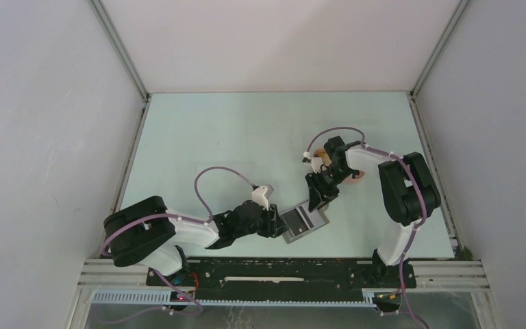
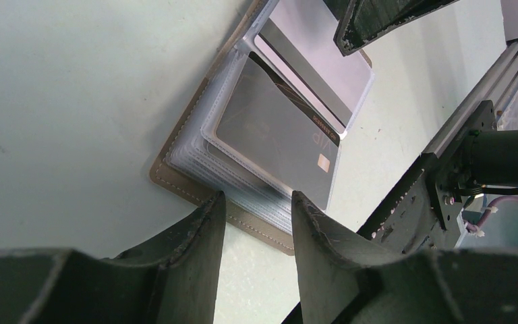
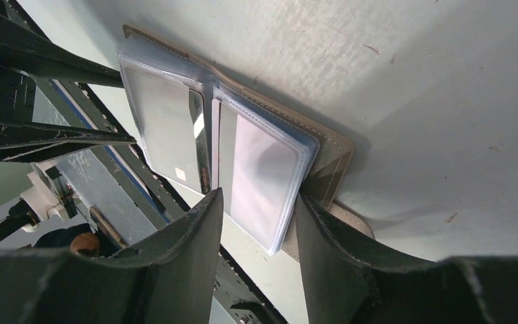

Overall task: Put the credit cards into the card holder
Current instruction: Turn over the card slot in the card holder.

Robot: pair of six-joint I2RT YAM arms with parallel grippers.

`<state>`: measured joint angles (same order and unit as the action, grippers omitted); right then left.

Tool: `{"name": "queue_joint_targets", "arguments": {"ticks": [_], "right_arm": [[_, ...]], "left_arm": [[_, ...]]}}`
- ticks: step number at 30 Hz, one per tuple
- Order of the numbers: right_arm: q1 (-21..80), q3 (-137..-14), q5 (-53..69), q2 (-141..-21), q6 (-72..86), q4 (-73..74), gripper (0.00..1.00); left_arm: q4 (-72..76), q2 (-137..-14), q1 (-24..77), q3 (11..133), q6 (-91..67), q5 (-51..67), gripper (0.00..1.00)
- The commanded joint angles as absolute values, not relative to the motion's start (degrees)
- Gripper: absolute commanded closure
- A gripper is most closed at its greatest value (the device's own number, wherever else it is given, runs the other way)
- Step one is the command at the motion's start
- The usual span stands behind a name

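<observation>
The card holder (image 1: 305,221) lies open and flat near the near edge of the table (image 1: 246,137), a little right of the middle, with an arm at each side of it. A dark card (image 2: 276,131) marked VIP sits in one clear sleeve and a pale card (image 3: 260,172) in the facing one. The step in hand therefore looks like the late part of loading, steadying the case rather than fetching. No third card can be made out. A peach-coloured thing (image 1: 356,177) shows under the right arm, mostly hidden.

The left gripper (image 2: 257,197) is at the holder's near-left edge and the right gripper (image 3: 260,197) at its far-right edge. The fingers of both stand parted with nothing pinched between them. Whether their tips press on the cover cannot be told.

The next move probably calls for checking that each card is pushed fully home. Then one half could be folded over while the other arm pins the spine, since the slick sleeves may let the case slide.

The table top is pale green and matte, with small specks. White walls (image 1: 41,103) close three sides, metal posts (image 1: 120,51) stand at the far corners, and a metal rail (image 1: 281,274) runs along the near edge.
</observation>
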<state>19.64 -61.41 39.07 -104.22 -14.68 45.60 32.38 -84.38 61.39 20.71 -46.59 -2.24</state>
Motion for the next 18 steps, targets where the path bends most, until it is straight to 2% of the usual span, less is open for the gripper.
{"name": "queue_joint_targets", "arguments": {"ticks": [1, 9, 18], "right_arm": [[19.61, -62.75, 42.2, -104.21, -15.6, 47.06, 0.49], [17.9, -62.75, 45.0, -99.98, -16.52, 47.42, 0.52], [17.31, -63.44, 51.7, -102.22, -18.85, 50.24, 0.57]], "left_arm": [[30.78, -85.17, 61.66, 22.74, -46.85, -2.29, 0.54], [30.77, -85.11, 61.63, 22.76, -46.93, -2.46, 0.54], [30.76, -83.04, 61.61, 22.44, -47.37, -2.77, 0.53]]}}
